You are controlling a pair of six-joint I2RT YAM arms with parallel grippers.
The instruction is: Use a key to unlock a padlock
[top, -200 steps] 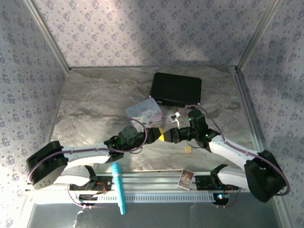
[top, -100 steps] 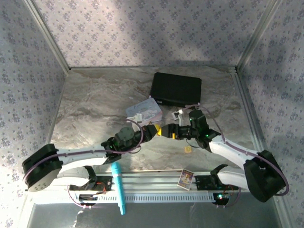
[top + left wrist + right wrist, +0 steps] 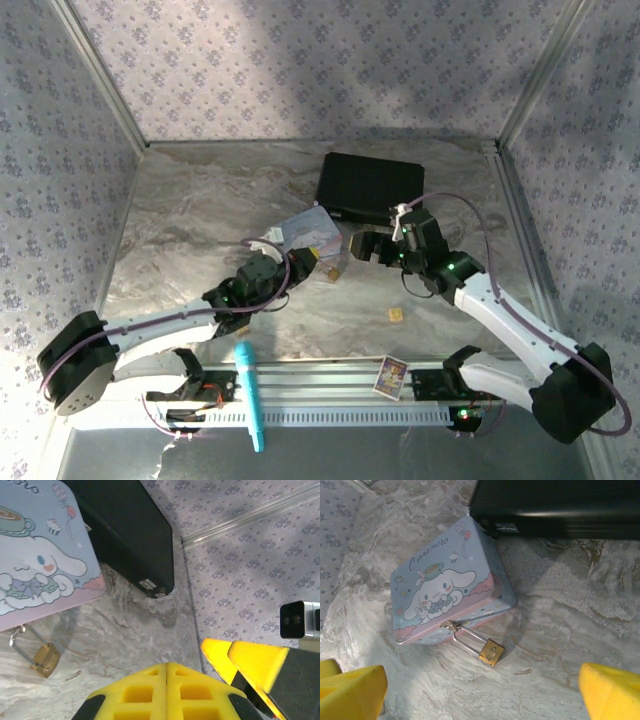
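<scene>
The padlock (image 3: 491, 652) is a small brass body lying on the marble, its thin silver shackle hooked through the hasp of the pastel tin (image 3: 445, 587). From the left wrist it shows at the lower left, padlock (image 3: 42, 657); from above, padlock (image 3: 333, 270). My left gripper (image 3: 312, 262) sits just left of it, yellow jaws pressed together with nothing showing between them (image 3: 167, 664). The right gripper (image 3: 362, 243) hovers above and to the right of the padlock, fingers spread wide (image 3: 482, 680). The key is hidden.
A black box (image 3: 370, 187) lies behind the tin. A flat brass square (image 3: 396, 315) rests on the marble nearer the front. A picture card (image 3: 391, 375) and a teal pen (image 3: 248, 395) lie at the near rail. Patterned walls close in three sides.
The two grippers were tip to tip near the middle. The right one opened and drew back up and right; the left one closed fully and shifted left toward the tin.
</scene>
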